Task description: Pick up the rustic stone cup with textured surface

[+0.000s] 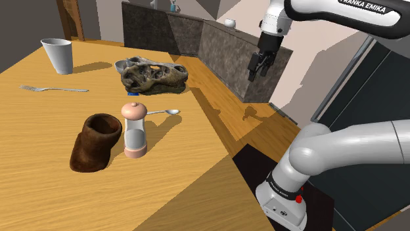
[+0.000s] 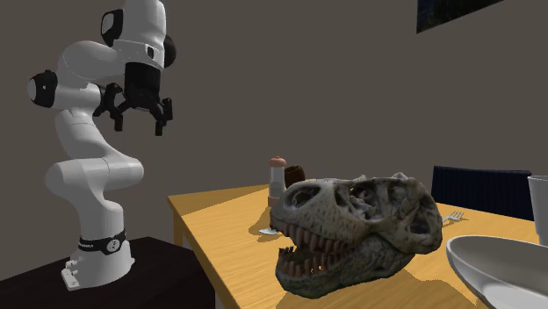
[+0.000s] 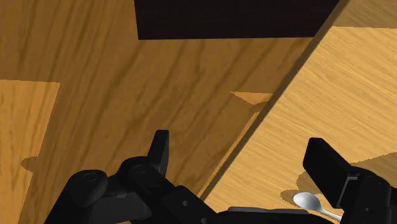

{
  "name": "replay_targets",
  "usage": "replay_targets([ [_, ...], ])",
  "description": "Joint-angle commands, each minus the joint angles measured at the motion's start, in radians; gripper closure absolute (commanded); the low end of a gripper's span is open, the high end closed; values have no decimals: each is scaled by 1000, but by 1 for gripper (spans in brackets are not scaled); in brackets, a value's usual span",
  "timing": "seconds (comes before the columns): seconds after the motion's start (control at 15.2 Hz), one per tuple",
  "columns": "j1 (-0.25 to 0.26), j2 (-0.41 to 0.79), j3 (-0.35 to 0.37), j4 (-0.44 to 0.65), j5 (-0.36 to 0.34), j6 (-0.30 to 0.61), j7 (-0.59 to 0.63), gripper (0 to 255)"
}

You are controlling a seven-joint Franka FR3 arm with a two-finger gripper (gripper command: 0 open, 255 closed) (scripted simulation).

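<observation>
While the gripper [image 1: 257, 75] hangs open, the brown cup [image 1: 96, 143] stands mouth-up.

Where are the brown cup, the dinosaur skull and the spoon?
brown cup [image 1: 92, 149]: shoulder view, on its outer wall.
dinosaur skull [image 1: 159, 76]: shoulder view, on its side.
spoon [image 1: 173, 111]: shoulder view, on its bowl.

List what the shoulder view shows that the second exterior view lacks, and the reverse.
Shoulder view adds: dark speckled counters past the wooden table. Second exterior view adds: a dark chair back behind the table and a dark picture high on the wall. Both share: the rough dark-brown cup, the grey-brown dinosaur skull, the grinder, and the open all-black hand, raised and holding nothing.
</observation>
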Motion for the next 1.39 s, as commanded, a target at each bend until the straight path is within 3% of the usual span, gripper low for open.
replay_targets([
  [0.0,0,0,0,0,0,0,0,0],
  [0.66,57,64,186,-65,187,162,251,0],
  [1.32,93,248,379,-9,309,359,487,0],
])
